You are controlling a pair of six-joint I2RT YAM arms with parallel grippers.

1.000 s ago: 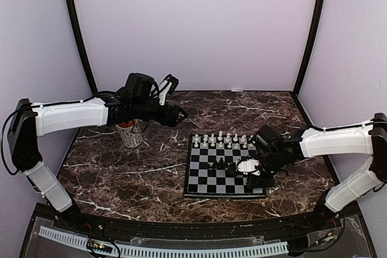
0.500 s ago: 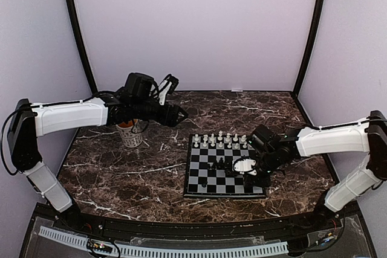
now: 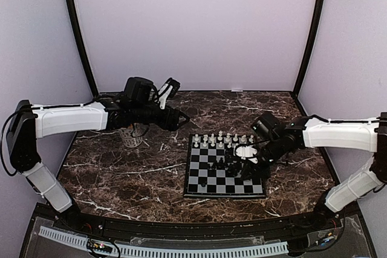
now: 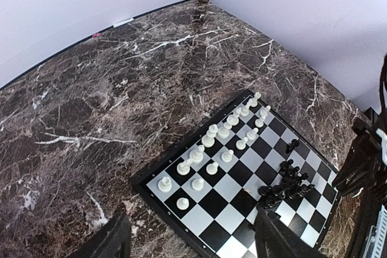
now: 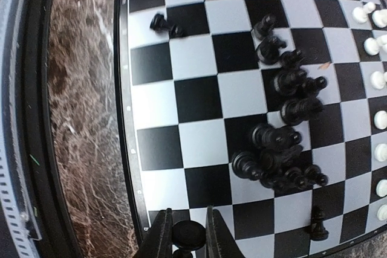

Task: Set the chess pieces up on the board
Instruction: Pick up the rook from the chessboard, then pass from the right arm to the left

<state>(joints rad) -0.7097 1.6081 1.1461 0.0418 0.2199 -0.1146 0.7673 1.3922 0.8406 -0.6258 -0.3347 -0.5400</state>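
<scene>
Whereas the right gripper (image 5: 188,235) pinches a black piece (image 5: 188,231), seen end-on, above the board's (image 5: 196,98) right side, its mostly bare near ranks lie toward the arm bases. Well apart, the left gripper (image 4: 193,240) gapes empty.

Left end effector (image 4: 193,243) hangs spread wide; right end effector (image 5: 188,238) (arm stretched inward) pinches a black piece (image 5: 188,232).

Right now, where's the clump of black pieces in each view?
Top external: black clump in the middle of the board.
Left wrist: black clump at lower right.
Right wrist: black clump right of centre.
Shared landmark: the white pieces, lined up along one board edge in every view.
</scene>
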